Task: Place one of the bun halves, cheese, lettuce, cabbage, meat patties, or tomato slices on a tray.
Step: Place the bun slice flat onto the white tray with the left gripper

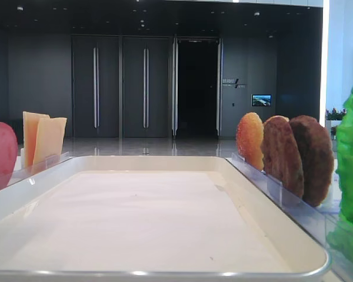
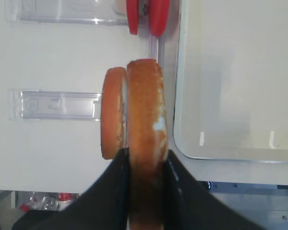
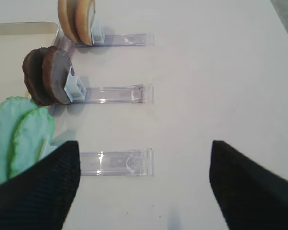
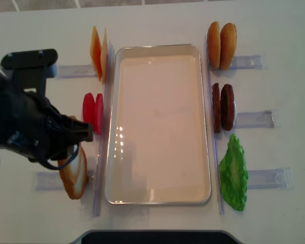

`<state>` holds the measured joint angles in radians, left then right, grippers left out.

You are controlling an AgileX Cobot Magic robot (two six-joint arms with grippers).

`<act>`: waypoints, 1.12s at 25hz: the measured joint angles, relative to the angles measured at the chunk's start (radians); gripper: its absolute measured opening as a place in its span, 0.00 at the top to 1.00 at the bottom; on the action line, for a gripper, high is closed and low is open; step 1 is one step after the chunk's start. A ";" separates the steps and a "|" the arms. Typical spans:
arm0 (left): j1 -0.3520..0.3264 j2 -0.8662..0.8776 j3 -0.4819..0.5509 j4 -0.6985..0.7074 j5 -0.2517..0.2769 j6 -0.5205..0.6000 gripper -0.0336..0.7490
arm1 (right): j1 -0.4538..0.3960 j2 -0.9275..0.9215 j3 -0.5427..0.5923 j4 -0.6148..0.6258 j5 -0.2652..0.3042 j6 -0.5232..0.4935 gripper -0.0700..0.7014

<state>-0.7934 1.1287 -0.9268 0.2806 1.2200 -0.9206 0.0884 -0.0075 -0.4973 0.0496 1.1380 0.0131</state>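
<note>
One bun half stands on edge left of the tray [image 2: 178, 96] on the worktop [image 2: 53, 62]; the left end effector [image 2: 146, 165] is clamped on another, held up in the air, while the right end effector [image 3: 144, 182] gapes empty.

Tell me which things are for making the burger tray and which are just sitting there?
For the job:
bun halves, one pinched in the left gripper
cheese
tomato slices
meat patties
lettuce
tray

Just there:
clear racks holding the food upright
white table
</note>
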 joint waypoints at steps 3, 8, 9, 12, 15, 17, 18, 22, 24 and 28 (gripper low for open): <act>0.000 -0.027 0.000 0.002 0.001 -0.001 0.78 | 0.000 0.000 0.000 0.000 0.000 0.000 0.19; 0.000 -0.036 0.000 0.002 0.001 -0.002 0.78 | 0.000 0.000 0.000 0.000 0.000 0.000 0.19; 0.000 -0.036 0.000 0.002 -0.007 -0.002 0.79 | 0.000 0.000 0.000 0.000 0.000 0.000 0.19; 0.000 -0.036 0.013 0.002 -0.034 -0.002 0.79 | 0.000 0.000 0.000 0.000 0.000 0.000 0.19; 0.000 -0.036 0.033 -0.010 -0.076 -0.001 0.79 | 0.000 0.000 0.000 0.000 0.000 0.000 0.19; 0.000 -0.036 0.042 -0.043 -0.132 0.009 0.79 | 0.000 0.000 0.000 0.000 0.000 0.000 0.19; 0.000 -0.036 0.046 -0.063 -0.167 0.012 0.79 | 0.000 0.000 0.000 0.000 0.000 0.000 0.19; 0.000 -0.036 0.048 -0.154 -0.286 0.061 0.79 | 0.000 0.000 0.000 0.000 0.000 0.000 0.19; 0.000 -0.036 0.048 -0.206 -0.318 0.103 0.79 | 0.000 0.000 0.000 0.000 0.000 0.000 0.19; 0.000 -0.036 0.048 -0.299 -0.369 0.185 0.79 | 0.000 0.000 0.000 0.000 0.000 0.000 0.19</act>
<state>-0.7934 1.0931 -0.8790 -0.0185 0.8510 -0.7354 0.0884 -0.0075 -0.4973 0.0496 1.1380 0.0131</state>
